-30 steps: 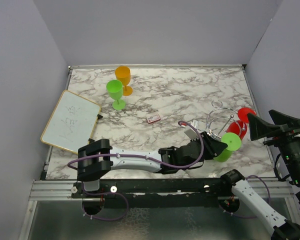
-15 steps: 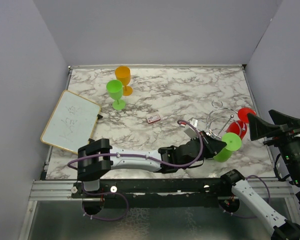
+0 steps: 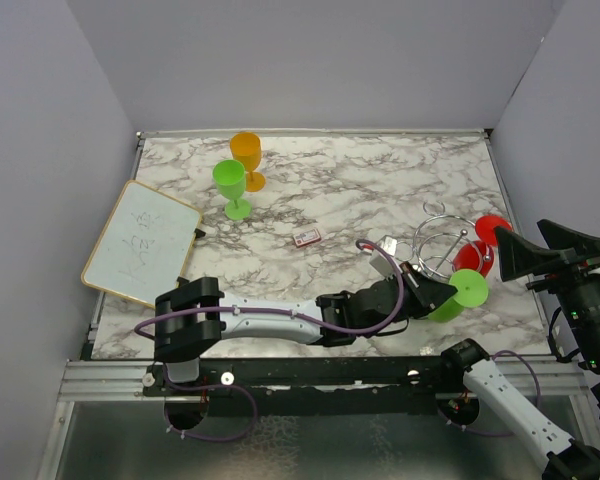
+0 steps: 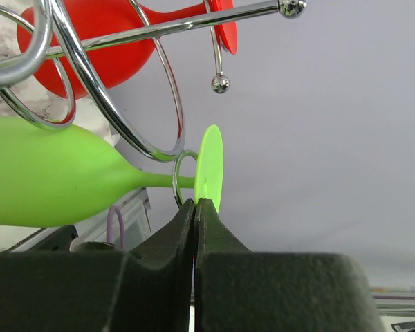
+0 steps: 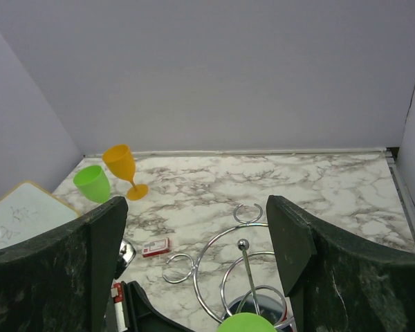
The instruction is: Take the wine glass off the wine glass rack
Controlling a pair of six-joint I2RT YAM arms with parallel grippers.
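The chrome wine glass rack (image 3: 442, 238) stands at the right of the marble table, its looping arms close up in the left wrist view (image 4: 111, 111). A green wine glass (image 3: 454, 296) hangs in it on its side, its stem through an end ring (image 4: 182, 181). A red wine glass (image 3: 482, 243) hangs on the far side, seen too in the left wrist view (image 4: 104, 48). My left gripper (image 3: 432, 293) is shut, its tips (image 4: 195, 205) pinching the rim of the green glass's round foot (image 4: 210, 160). My right gripper (image 3: 540, 248) is open and empty, high above the rack (image 5: 243, 273).
A second green glass (image 3: 230, 184) and an orange glass (image 3: 247, 157) stand upright at the far left. A whiteboard (image 3: 140, 240) lies at the left edge. A small red card (image 3: 306, 237) lies mid-table. Grey walls enclose the table on three sides.
My left gripper has risen slightly, and the green glass's foot has moved right and a little nearer. The right arm has not moved.
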